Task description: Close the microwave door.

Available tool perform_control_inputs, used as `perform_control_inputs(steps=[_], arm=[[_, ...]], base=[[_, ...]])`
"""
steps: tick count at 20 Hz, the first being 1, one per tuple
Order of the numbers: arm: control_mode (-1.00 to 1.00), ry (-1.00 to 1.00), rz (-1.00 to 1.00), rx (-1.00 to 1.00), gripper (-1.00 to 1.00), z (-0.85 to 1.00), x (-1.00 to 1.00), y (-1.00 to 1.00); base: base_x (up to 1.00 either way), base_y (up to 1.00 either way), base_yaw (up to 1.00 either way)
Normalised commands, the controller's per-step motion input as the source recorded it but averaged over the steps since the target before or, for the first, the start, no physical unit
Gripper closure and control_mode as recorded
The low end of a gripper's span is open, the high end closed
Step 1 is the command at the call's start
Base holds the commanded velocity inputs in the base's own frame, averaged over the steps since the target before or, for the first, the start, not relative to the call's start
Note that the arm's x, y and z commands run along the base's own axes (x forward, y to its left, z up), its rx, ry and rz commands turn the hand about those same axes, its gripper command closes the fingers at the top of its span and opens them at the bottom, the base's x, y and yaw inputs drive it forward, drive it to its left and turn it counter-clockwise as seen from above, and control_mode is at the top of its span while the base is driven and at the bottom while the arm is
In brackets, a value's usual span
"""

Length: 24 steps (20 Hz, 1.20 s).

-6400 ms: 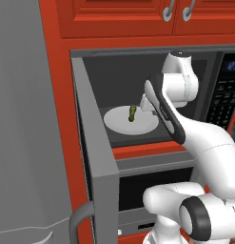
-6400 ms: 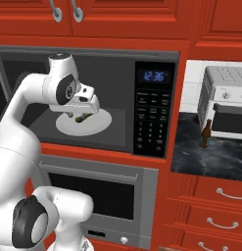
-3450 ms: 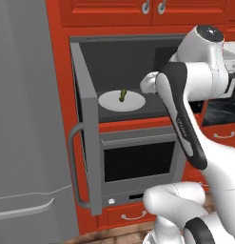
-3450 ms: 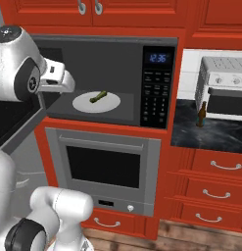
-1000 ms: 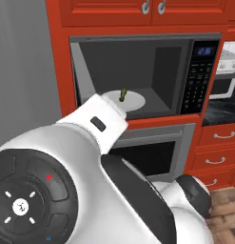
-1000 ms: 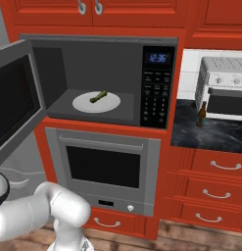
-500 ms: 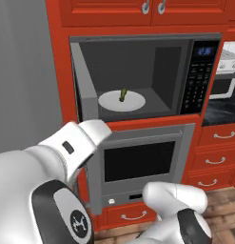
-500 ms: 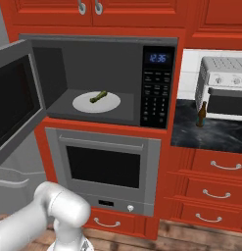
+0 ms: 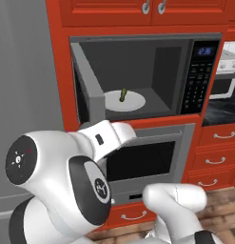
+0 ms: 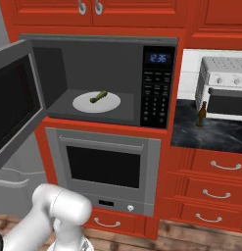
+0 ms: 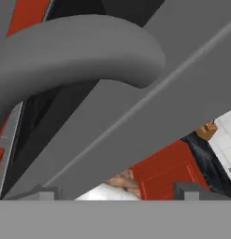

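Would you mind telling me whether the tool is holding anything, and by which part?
It cannot be told: the tool is right at the door's handle, but no grip shows.

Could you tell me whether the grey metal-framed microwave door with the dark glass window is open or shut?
Open: the grey microwave door swings out leftward, exposing the cavity and white round plate.

1. The microwave [image 10: 100, 78] cavity floor carries a white plate [image 10: 96, 102] with a green vegetable [image 10: 98, 97] lying on it.
2. The dark tabletop [image 10: 210, 132] carries a toaster oven [image 10: 224, 88] and a brown bottle [image 10: 202, 114].
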Motion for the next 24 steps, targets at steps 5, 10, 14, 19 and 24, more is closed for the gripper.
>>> perform_control_inputs(steps=[5, 10, 14, 19, 24], arm=[[-1.00, 0.00, -0.29, 0.08, -1.00, -0.17, 0.15, -0.87], [-1.00, -0.03, -0.37, 0.07, -1.00, -0.15, 0.08, -1.00], [-1.00, -0.04, -0.36, 0.08, -1.00, -0.12, 0.17, -1.00], [-1.00, -0.02, -0.33, 0.12, -1.00, -0.16, 0.35, -1.00], [-1.00, 0.00, -0.29, 0.15, -1.00, -0.22, 0.61, -1.00]], base=[[0.00, 0.00, 0.00], [0.00, 0.00, 0.00], [0.00, 0.00, 0.00], [0.00, 0.00, 0.00], [0.00, 0.00, 0.00]])
